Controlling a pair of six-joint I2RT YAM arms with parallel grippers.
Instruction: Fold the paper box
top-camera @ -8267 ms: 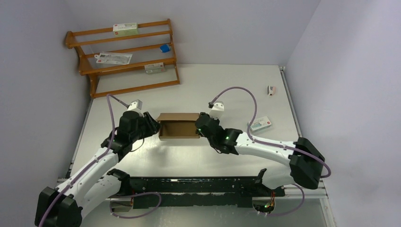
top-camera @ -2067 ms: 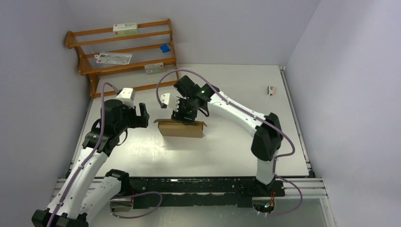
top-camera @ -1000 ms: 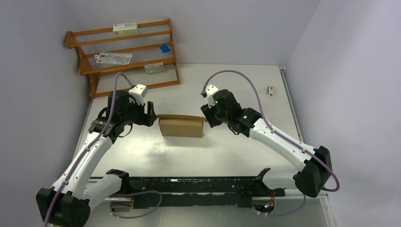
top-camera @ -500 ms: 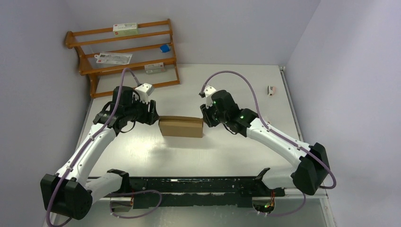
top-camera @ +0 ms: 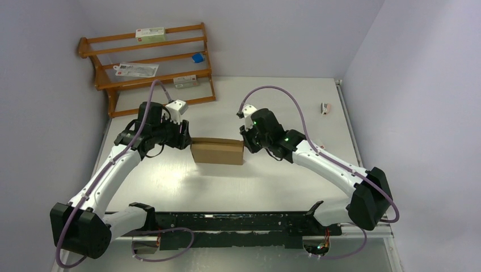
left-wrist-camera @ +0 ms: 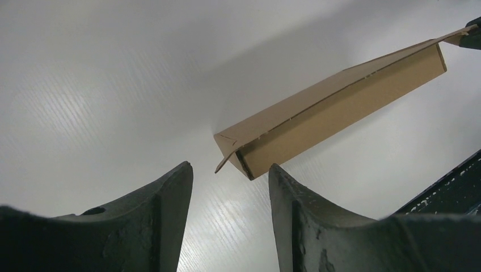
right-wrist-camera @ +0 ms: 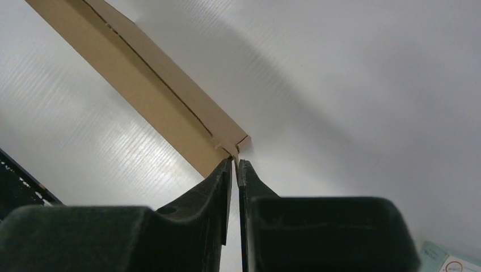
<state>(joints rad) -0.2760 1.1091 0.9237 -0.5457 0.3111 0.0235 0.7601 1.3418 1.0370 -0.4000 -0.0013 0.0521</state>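
The paper box [top-camera: 217, 151] is a plain brown cardboard mailer standing with its lid partly open at the middle of the table. My left gripper [top-camera: 186, 140] is at its left end. In the left wrist view that gripper [left-wrist-camera: 230, 166] is open, and the box's end corner [left-wrist-camera: 249, 156], with a small loose flap, sits just beyond the fingertips. My right gripper [top-camera: 245, 143] is at the box's right end. In the right wrist view its jaws [right-wrist-camera: 235, 161] are nearly together, pinching a thin corner tab of the box [right-wrist-camera: 170, 107].
A wooden rack [top-camera: 150, 68] stands at the back left and holds white cartons and a blue item. A small object [top-camera: 325, 107] lies at the far right of the table. A white carton [right-wrist-camera: 448, 260] lies near my right arm. A black rail [top-camera: 238, 221] runs along the near edge.
Both grippers have narrowed over the last second. The left one crept closer to the box's left end. The right one's jaws came together on the right end's tab. The box stayed put.
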